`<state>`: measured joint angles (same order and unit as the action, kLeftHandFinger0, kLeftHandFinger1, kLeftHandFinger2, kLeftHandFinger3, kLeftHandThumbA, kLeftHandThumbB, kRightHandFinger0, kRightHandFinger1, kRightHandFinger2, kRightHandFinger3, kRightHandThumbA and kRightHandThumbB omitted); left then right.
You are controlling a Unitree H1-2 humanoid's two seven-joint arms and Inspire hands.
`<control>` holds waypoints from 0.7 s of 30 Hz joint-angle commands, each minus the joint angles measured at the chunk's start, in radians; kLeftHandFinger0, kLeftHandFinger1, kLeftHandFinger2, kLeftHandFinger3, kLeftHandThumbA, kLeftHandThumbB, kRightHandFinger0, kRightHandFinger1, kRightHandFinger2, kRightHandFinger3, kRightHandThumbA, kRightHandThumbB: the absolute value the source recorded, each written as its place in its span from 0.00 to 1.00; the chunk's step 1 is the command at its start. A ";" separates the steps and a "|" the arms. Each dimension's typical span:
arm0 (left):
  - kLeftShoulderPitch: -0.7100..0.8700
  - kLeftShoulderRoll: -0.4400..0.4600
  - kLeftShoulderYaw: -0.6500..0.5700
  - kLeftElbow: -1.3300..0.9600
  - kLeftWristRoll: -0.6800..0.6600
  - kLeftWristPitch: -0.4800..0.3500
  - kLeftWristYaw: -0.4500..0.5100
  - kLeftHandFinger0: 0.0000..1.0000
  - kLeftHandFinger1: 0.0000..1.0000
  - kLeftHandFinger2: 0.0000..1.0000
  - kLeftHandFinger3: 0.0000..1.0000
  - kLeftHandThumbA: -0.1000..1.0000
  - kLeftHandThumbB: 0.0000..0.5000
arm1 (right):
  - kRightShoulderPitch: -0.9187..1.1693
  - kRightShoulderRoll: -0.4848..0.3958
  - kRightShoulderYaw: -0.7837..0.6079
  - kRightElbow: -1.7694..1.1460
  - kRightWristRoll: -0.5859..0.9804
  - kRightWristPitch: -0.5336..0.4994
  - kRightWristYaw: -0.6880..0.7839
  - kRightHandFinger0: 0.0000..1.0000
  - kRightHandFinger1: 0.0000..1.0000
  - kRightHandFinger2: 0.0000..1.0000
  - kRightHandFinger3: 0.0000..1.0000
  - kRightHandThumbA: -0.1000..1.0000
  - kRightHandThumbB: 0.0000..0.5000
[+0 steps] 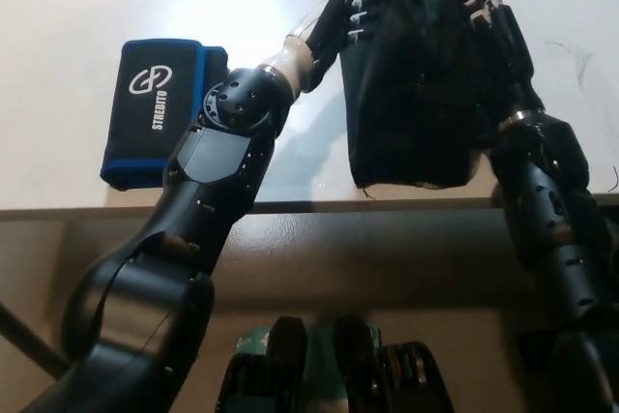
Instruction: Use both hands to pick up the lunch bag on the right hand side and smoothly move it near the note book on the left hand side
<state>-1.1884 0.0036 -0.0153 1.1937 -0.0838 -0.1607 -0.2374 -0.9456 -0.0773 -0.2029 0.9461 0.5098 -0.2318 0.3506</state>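
Nearest the camera, the tabletop (58,142) edge is seen running across the middle of the view, with both dark arms reaching up over it from the lower corners. Just beyond the edge on the left, a black and blue notebook (155,113) is seen lying flat, its long axis running away from the robot, partly covered on its right side by the left forearm. Farther in, the black lunch bag (416,84) is found right of centre, its lower edge close to the tabletop edge and its top cut off by the upper border; whether it is lifted cannot be told.

The bag is flanked on both sides. The left hand (346,2) is pressed against the bag's left face, fingers laid on the fabric, and the right hand (491,7) is set likewise on the right face, so the bag appears to be clamped between them rather than held by its handle.

The coming move is judged to turn on one relation: the notebook lies to the left of the bag, with bare surface between, so the bag is to be carried leftward, the squeeze being kept even throughout.
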 commanded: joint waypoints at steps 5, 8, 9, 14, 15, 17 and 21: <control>0.011 0.013 0.021 -0.072 -0.004 -0.052 0.002 1.00 1.00 1.00 1.00 1.00 0.84 | -0.088 0.060 0.028 0.035 -0.039 -0.048 0.045 1.00 1.00 1.00 1.00 1.00 0.81; 0.039 0.026 0.024 -0.119 0.004 -0.044 0.017 1.00 1.00 1.00 1.00 1.00 0.83 | -0.094 0.072 0.029 0.039 -0.038 -0.042 0.048 1.00 1.00 1.00 1.00 1.00 0.82; 0.048 0.032 0.025 -0.135 0.005 -0.039 0.022 1.00 1.00 1.00 1.00 1.00 0.84 | -0.097 0.077 0.030 0.042 -0.038 -0.042 0.048 1.00 1.00 1.00 1.00 1.00 0.82; 0.114 0.067 0.064 -0.242 -0.037 -0.009 -0.003 1.00 1.00 1.00 1.00 1.00 0.83 | -0.123 0.110 0.041 0.079 -0.054 -0.056 0.041 1.00 1.00 1.00 1.00 1.00 0.83; 0.129 0.074 0.066 -0.268 -0.036 0.003 0.001 1.00 1.00 1.00 1.00 1.00 0.83 | -0.129 0.116 0.041 0.086 -0.053 -0.056 0.046 1.00 1.00 1.00 1.00 1.00 0.83; 0.171 0.099 0.064 -0.335 -0.023 0.030 0.002 1.00 1.00 1.00 1.00 1.00 0.88 | -0.141 0.132 0.045 0.106 -0.057 -0.064 0.053 1.00 1.00 1.00 1.00 1.00 0.83; 0.228 0.125 0.079 -0.413 -0.033 0.048 0.000 1.00 1.00 1.00 1.00 1.00 0.85 | -0.161 0.159 0.047 0.143 -0.059 -0.068 0.063 1.00 1.00 1.00 1.00 1.00 0.83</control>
<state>-0.9589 0.0999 0.0474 0.8630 -0.0923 -0.1386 -0.2311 -1.0310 0.0393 -0.1776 1.0618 0.4817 -0.2741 0.3578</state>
